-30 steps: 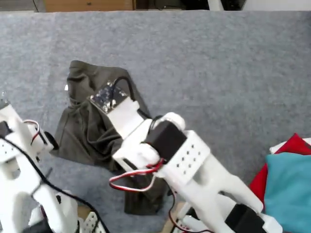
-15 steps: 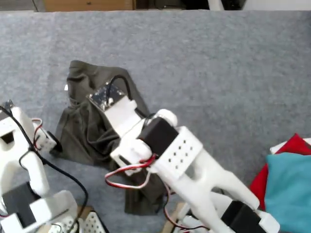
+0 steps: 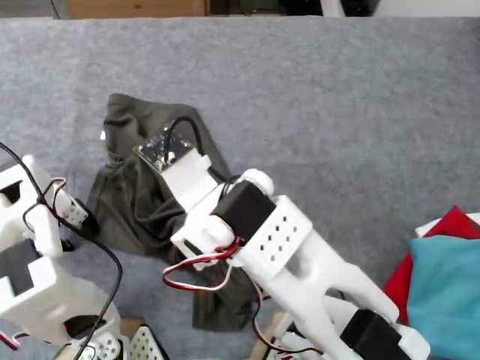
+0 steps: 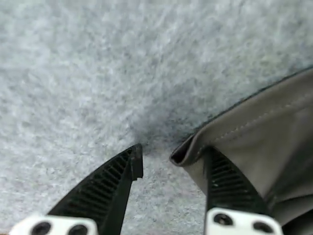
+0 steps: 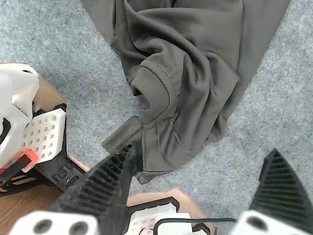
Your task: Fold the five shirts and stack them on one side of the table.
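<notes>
A crumpled dark olive shirt (image 3: 135,195) lies left of the table's middle. My left gripper (image 3: 79,222) sits low at the shirt's left corner. In the left wrist view it (image 4: 173,154) is open, with the folded hem corner of the shirt (image 4: 254,132) between its fingers, close against one finger (image 4: 222,176). My right arm (image 3: 247,217) hangs over the shirt. Its gripper (image 5: 203,151) is open above the bunched collar and sleeve folds of the shirt (image 5: 195,58), apart from the cloth.
A stack of folded shirts stands at the right edge, teal (image 3: 446,292) on top and red (image 3: 450,225) below it. Grey felt (image 3: 337,97) covers the table. The arm bases (image 5: 29,132) and wooden mounts line the near edge.
My left arm has swung lower and turned, while its gripper stays at the shirt's left corner. The right arm has barely moved. The shirt lies as before.
</notes>
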`<state>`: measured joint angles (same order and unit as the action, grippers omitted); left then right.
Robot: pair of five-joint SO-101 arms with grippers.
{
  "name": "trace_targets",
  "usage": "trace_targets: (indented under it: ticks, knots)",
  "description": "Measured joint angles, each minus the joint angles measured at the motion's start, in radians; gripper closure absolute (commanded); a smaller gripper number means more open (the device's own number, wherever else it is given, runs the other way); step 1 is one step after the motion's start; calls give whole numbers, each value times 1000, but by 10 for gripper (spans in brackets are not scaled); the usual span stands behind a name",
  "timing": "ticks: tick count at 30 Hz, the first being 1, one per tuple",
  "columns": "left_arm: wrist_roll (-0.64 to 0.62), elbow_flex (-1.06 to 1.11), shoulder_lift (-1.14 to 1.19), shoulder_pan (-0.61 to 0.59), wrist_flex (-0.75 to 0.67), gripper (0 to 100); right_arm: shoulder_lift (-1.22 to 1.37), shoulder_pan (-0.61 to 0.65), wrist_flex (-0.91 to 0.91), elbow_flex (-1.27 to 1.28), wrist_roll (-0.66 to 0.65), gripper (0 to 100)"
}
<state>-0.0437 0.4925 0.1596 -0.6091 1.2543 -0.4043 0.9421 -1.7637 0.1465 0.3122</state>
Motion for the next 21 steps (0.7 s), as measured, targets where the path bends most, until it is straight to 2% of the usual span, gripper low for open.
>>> trace_targets:
  ticks: [5, 12, 16, 21]
  knots:
    - [-3, -60, 63, 6, 3, 985, 0, 0, 0, 0, 0, 620]
    - [-3, -115, 103, 9, 8, 981, 0, 0, 0, 0, 0, 620]
    - [-2, -178, 74, -14, 80, 981, 0, -28, 0, 0, 0, 620]
    - [0, -356, -40, -71, 215, 981, 0, -34, 0, -6, 2, 620]
